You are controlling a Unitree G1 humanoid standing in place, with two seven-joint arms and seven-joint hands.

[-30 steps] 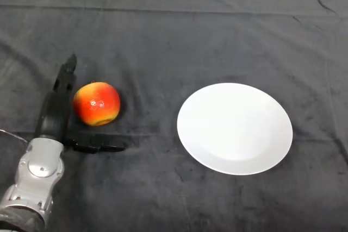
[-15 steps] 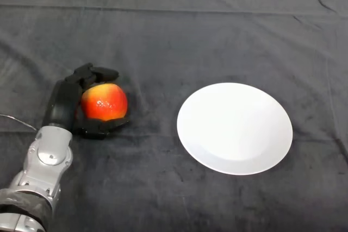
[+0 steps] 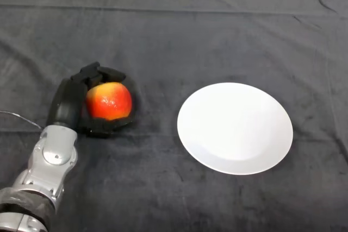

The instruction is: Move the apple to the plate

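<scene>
I see the fingers [image 3: 103, 73] curled over the top of the apple [image 3: 110, 100] and the thumb hooked under its near side, so my left hand [image 3: 68, 107] has it clasped, toward the bench's left edge. The plate [image 3: 235, 127] lies well apart, right of centre. I can read no writing on anything. A dark, creased cloth [image 3: 179, 36] covers the bench.
</scene>
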